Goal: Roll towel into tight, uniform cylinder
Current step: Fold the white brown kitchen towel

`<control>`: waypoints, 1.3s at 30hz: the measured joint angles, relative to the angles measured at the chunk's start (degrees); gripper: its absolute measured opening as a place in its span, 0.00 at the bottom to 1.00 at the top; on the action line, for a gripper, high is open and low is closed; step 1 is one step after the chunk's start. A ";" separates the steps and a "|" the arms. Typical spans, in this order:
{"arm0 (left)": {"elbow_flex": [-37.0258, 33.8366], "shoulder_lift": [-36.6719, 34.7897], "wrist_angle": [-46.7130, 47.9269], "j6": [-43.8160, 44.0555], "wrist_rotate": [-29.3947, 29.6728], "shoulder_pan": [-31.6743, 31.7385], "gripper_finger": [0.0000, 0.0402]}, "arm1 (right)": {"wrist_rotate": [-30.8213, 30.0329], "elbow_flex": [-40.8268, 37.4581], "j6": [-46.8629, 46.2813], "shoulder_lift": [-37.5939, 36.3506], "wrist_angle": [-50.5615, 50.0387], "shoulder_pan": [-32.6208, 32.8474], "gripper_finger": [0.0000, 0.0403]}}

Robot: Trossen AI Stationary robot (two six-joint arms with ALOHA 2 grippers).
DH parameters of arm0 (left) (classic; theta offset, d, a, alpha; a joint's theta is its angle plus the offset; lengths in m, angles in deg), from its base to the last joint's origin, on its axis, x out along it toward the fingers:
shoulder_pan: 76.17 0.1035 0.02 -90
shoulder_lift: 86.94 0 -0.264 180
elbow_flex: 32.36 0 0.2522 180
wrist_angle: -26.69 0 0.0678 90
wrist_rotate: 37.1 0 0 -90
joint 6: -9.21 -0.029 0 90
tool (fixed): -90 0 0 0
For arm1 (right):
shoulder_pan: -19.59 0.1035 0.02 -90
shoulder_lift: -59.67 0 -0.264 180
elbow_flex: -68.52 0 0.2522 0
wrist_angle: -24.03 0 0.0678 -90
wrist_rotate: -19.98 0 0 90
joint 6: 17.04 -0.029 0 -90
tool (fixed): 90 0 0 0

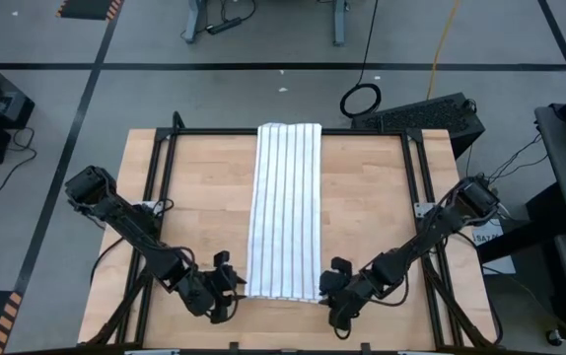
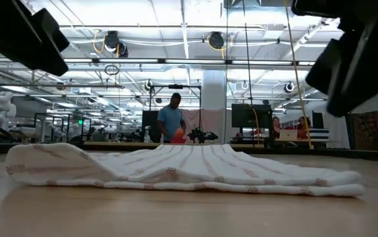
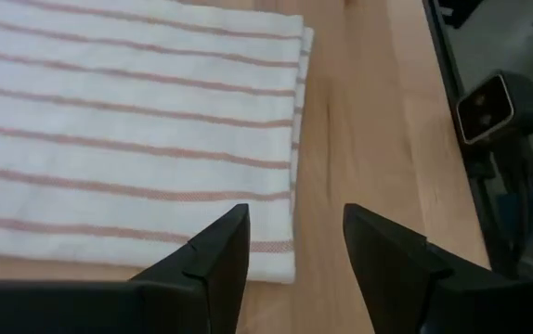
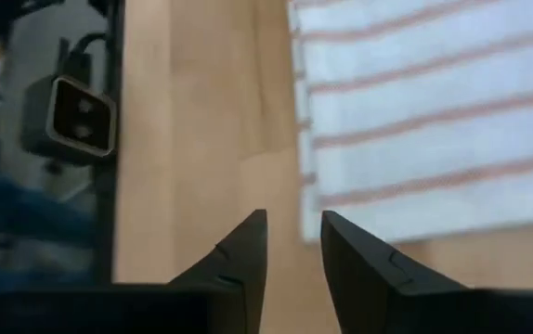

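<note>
The white towel (image 1: pixel 285 212) with thin stripes lies flat and lengthwise down the middle of the wooden table, from the far edge to close to the near edge. In the low view its near end (image 2: pixel 182 174) rests on the wood with a slight bulge at one side. My left gripper (image 1: pixel 232 286) is open just off the towel's near-left corner (image 3: pixel 280 269), above the table, with nothing between its fingers (image 3: pixel 294 246). My right gripper (image 1: pixel 330 288) is beside the near-right corner (image 4: pixel 318 223). A narrow gap shows between its fingers (image 4: pixel 294 232), which hold nothing.
Black frame rails (image 1: pixel 150 212) run along the table's left and right sides. A small camera block (image 3: pixel 489 107) sits at the near edge between the arms. Bare wood (image 1: pixel 194 197) lies on both sides of the towel. A person (image 2: pixel 170 122) stands in the room beyond.
</note>
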 joint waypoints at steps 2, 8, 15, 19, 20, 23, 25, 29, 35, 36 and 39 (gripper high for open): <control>0.00 0.00 -0.02 -1.91 0.00 0.22 0.45 | -1.30 0.02 1.66 0.82 -0.19 0.28 0.27; 0.02 0.72 -4.00 -7.30 0.48 0.56 0.45 | -0.35 0.02 0.78 3.99 -0.22 0.23 0.36; 0.01 5.64 -7.53 -8.25 0.32 0.57 0.45 | -0.40 0.00 -1.40 4.93 0.27 0.21 0.37; -0.02 8.45 -10.85 -8.55 0.37 0.64 0.45 | -0.37 0.00 -1.26 4.93 0.31 0.21 0.34; -0.02 9.11 -11.16 -8.73 0.33 0.68 0.45 | -0.35 0.00 -1.29 4.93 0.37 0.21 0.33; -0.02 10.86 -10.92 -8.74 0.32 0.64 0.45 | -0.30 0.00 -1.40 4.93 0.35 0.21 0.31; -0.02 11.55 -11.15 -8.73 0.28 0.64 0.45 | -0.27 0.00 -1.40 4.93 0.36 0.21 0.29; -0.02 12.60 -11.01 -8.76 0.58 0.64 0.45 | -0.19 0.00 -1.41 4.93 0.35 0.21 0.26; -0.02 12.63 -10.32 -9.26 1.27 1.18 0.42 | -0.19 0.00 -2.20 4.93 0.37 0.21 0.24; -0.02 12.63 -10.34 -9.29 1.25 1.30 0.41 | -0.22 0.00 -2.47 4.94 0.40 0.21 0.24; -0.02 12.86 -10.70 -10.69 0.56 1.84 0.37 | -0.46 0.00 -2.82 4.93 0.90 0.21 0.24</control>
